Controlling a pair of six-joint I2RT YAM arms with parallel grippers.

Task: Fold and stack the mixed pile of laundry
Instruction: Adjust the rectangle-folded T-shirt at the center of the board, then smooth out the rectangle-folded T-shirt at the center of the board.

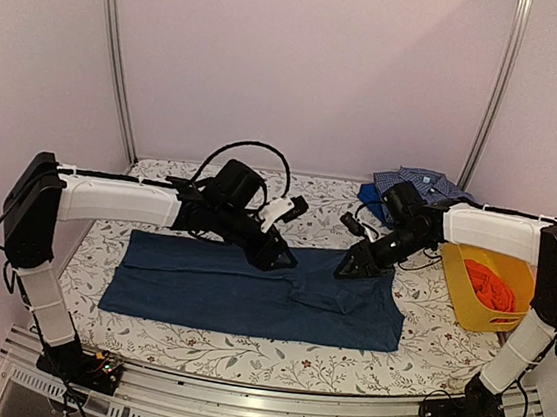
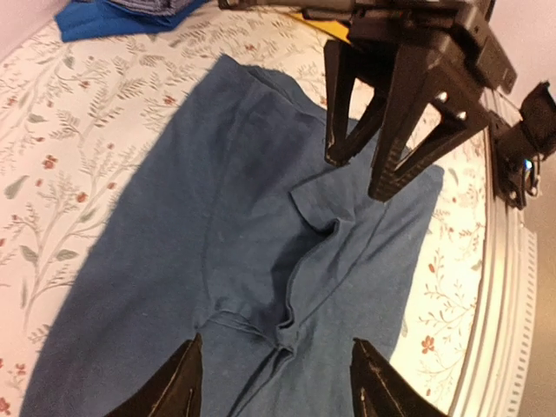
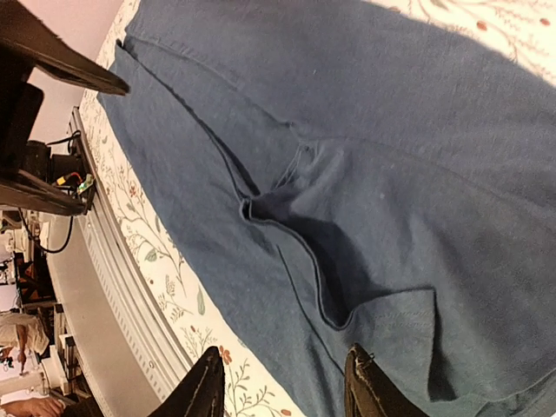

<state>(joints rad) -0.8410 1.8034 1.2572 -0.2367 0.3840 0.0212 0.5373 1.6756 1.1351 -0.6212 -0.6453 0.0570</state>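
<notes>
Left gripper (image 2: 278,387) and right gripper (image 3: 282,387) half open, empty | risk: navy trousers (image 1: 199,285) bunched in middle, fold may come uneven

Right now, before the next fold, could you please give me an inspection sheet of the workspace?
Surface: floral-print table, level.
Job's things: navy trousers laid out across the centre, small wrinkle near the middle; blue check shirt lying at the far right; red-orange cloth in the basket.
Clutter: yellow basket at the right edge.
Tools: left tool open over the trousers, holding nothing; right tool open, likewise.
Cables: black cable loops behind the left tool.
Surroundings: pale walls, metal posts.
</notes>
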